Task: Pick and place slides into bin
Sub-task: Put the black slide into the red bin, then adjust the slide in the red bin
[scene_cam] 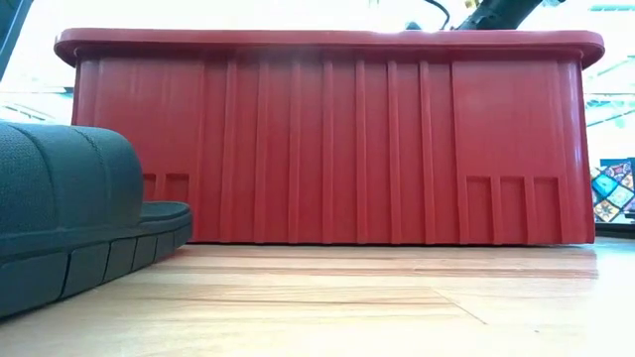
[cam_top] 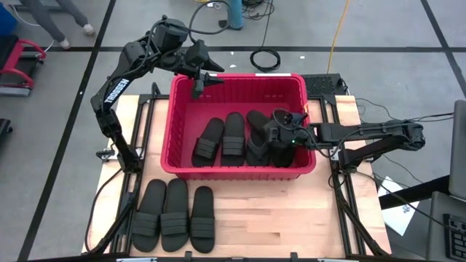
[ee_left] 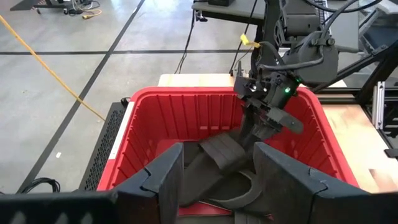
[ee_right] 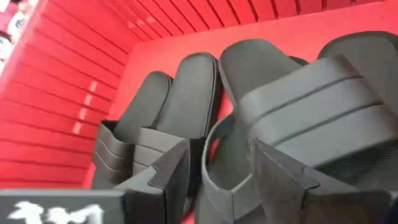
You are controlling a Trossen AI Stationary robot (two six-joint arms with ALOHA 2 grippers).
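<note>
right gripper (cam_top: 282,154) open over slides (cam_top: 251,138) in bin (cam_top: 182,169)
left gripper (cam_top: 198,86) open, empty, above bin's far rim; three slides (cam_top: 173,215) on tabletop (cam_top: 277,218)

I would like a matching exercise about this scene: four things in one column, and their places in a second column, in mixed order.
Things:
1. left hand
2. right hand
3. three slides
4. bin

Places:
A. on the bare wood, in front of the bin
B. low inside the bin, over the slides at its right end
C. on the table, holding several slides
D. over the bin's far left rim

Pairs: 1-D, 2-B, 3-A, 4-C
</note>
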